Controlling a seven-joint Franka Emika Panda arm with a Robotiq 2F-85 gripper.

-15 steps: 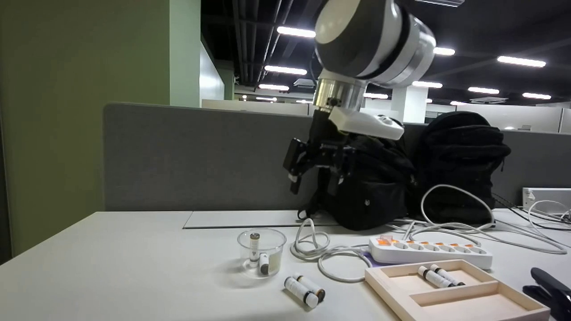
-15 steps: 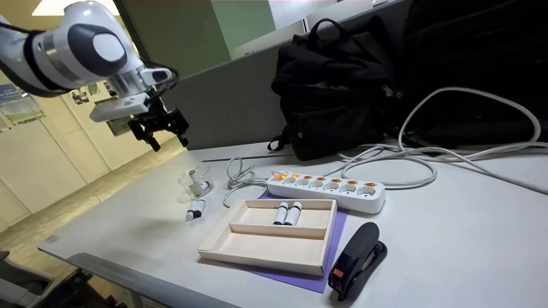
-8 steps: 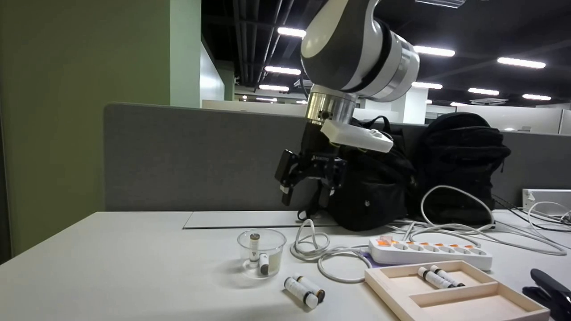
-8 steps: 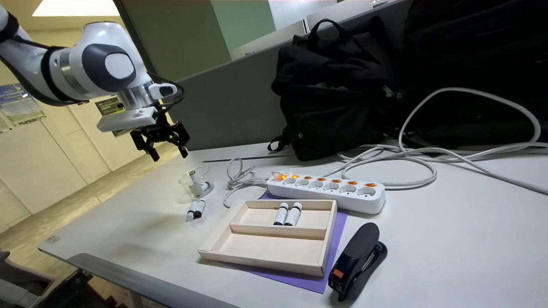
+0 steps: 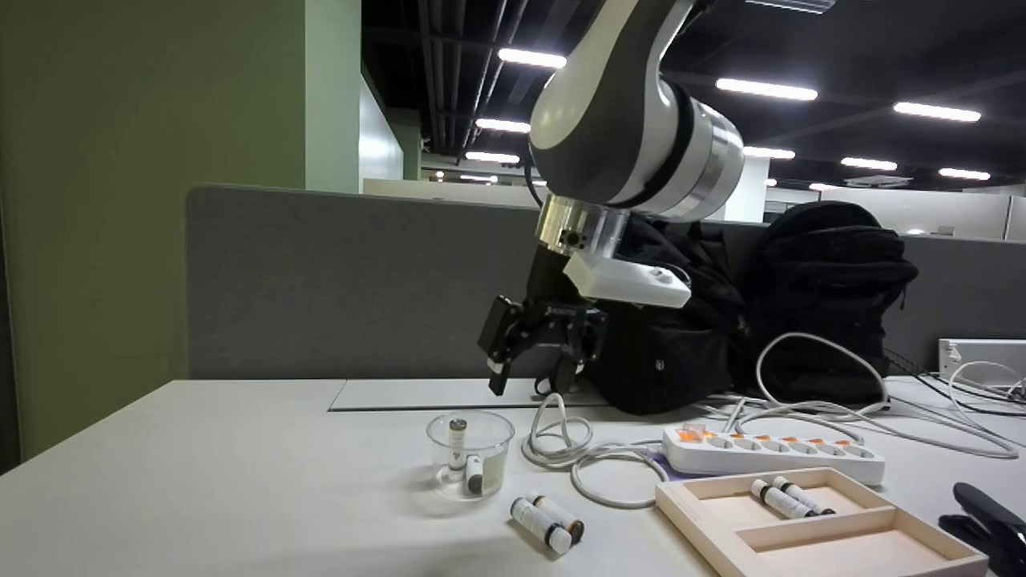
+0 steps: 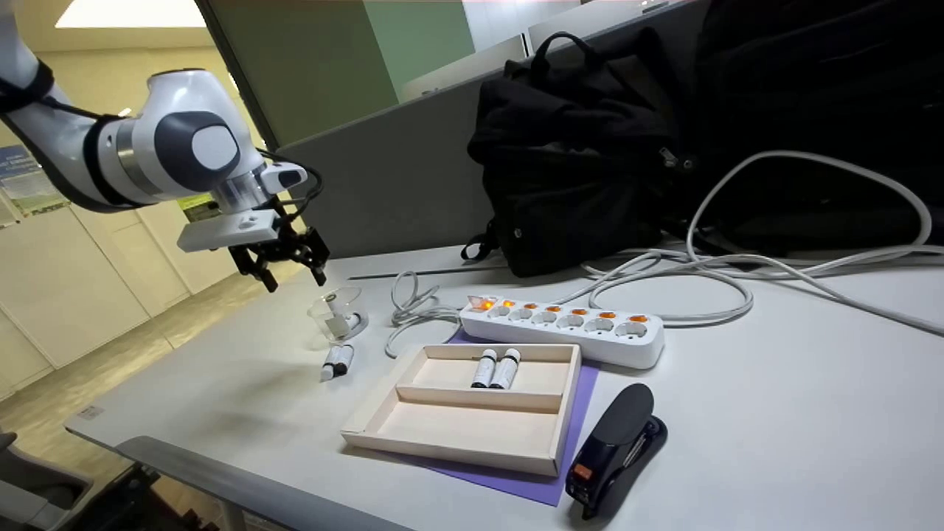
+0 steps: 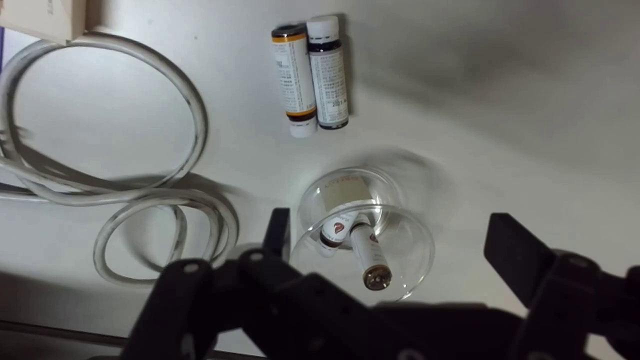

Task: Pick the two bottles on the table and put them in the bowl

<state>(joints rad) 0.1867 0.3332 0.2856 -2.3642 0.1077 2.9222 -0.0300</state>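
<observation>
Two small white-labelled bottles lie side by side on the table. In the wrist view one has orange bands (image 7: 295, 75) and the other a grey-edged label (image 7: 328, 82); the pair also shows in both exterior views (image 5: 534, 519) (image 6: 338, 360). Beside them stands a clear bowl (image 5: 494, 469), also in the wrist view (image 7: 345, 192). It holds one bottle leaning upright (image 5: 457, 445) and one tilted low (image 5: 474, 473). My gripper (image 5: 530, 383) is open and empty, above and behind the bowl; in the wrist view its fingers (image 7: 390, 220) stand wide apart, the bowl between them in the picture.
A wooden tray (image 5: 741, 553) holds two more bottles (image 5: 781, 498). A white power strip (image 5: 769, 457) and looped grey cables (image 5: 617, 473) lie near it. A black stapler-like tool (image 6: 616, 450) is beside the tray. Black backpacks (image 5: 665, 344) lean on the grey partition (image 5: 345, 288).
My open gripper has moved down and, in an exterior view, slightly left, nearer the bowl. The bottles, bowl and tray have not moved.
</observation>
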